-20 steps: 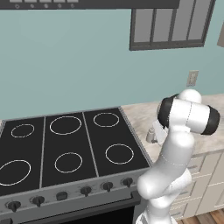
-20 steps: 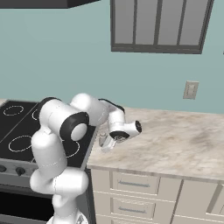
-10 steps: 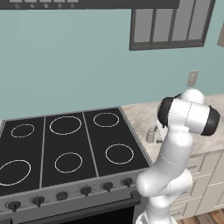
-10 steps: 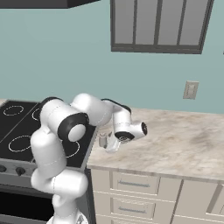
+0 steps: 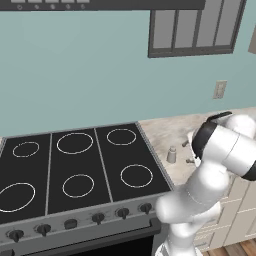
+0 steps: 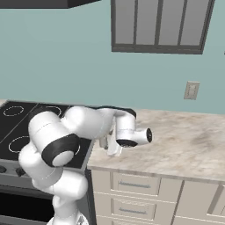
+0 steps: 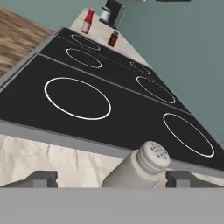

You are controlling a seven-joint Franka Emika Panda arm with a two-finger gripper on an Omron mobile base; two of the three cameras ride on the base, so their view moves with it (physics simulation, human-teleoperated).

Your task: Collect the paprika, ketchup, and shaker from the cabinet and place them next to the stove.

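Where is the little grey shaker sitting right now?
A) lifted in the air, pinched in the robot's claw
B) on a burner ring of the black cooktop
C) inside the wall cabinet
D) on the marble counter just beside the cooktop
D: the shaker stands upright on the counter next to the stove, just in front of the open fingers of the gripper.

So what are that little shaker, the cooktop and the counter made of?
Shaker: matte grey body, perhaps plastic or metal, with a perforated rounded top. Stove: glossy black glass by its look, with white printed rings. Counter: mottled beige stone, likely marble or granite.
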